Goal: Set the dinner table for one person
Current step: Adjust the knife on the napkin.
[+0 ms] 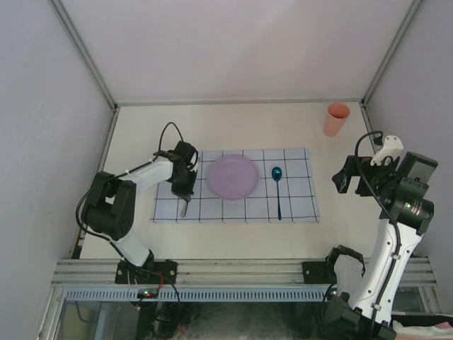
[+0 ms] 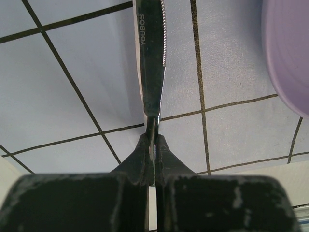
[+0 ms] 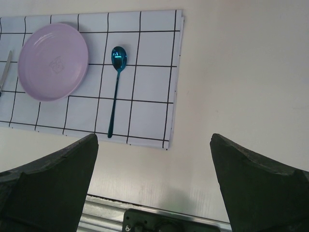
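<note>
The off-white dinner table (image 1: 212,127) carries a pale blue cloth with a dark grid (image 1: 297,205). A lilac plate (image 1: 232,176) sits at the cloth's middle, and a blue spoon (image 1: 278,193) lies to its right. My left gripper (image 1: 182,185) hangs over the cloth's left part, shut on a steel knife (image 1: 183,208). In the left wrist view the serrated blade (image 2: 152,72) runs out from the shut gripper (image 2: 155,145) low over the cloth (image 2: 72,96), beside the plate (image 2: 289,53). My right gripper (image 1: 345,177) is open and holds nothing, off the cloth's right edge.
A salmon cup (image 1: 336,119) stands upright at the back right corner. In the right wrist view, the open gripper (image 3: 153,137) looks down on bare table (image 3: 231,96), with the plate (image 3: 53,60), spoon (image 3: 116,87) and near rail (image 3: 145,212) in sight. White walls enclose the table.
</note>
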Controlling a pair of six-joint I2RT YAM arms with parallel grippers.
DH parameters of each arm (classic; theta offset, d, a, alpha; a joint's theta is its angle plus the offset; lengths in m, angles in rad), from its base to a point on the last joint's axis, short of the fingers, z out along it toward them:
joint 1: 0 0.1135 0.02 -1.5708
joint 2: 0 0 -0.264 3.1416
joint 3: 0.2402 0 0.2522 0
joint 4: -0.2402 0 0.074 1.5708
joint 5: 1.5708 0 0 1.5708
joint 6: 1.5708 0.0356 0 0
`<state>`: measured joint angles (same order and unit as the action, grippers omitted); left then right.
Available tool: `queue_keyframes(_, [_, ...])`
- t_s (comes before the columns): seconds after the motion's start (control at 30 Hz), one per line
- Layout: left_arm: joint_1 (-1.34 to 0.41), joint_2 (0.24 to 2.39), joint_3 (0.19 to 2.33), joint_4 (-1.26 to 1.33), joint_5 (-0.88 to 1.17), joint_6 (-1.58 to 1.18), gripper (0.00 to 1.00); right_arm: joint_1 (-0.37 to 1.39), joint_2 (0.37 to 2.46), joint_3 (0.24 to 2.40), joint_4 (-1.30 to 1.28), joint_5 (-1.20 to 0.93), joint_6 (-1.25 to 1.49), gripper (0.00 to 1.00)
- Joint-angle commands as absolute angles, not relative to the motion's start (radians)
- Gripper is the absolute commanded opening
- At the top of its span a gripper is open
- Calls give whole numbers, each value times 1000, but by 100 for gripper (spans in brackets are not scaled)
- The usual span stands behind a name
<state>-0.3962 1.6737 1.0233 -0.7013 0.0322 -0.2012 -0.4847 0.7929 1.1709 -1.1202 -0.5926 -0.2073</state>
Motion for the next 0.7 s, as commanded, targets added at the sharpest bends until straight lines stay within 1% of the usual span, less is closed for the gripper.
queue_keyframes(0.0, [-398, 1620, 1043, -701, 31, -256, 0, -490, 781, 1209, -1114, -612, -227, 100])
queue_keyframes(0.67, [-370, 1527, 918, -667, 2, -341, 0, -491, 752, 1200, -1138, -628, -239, 100])
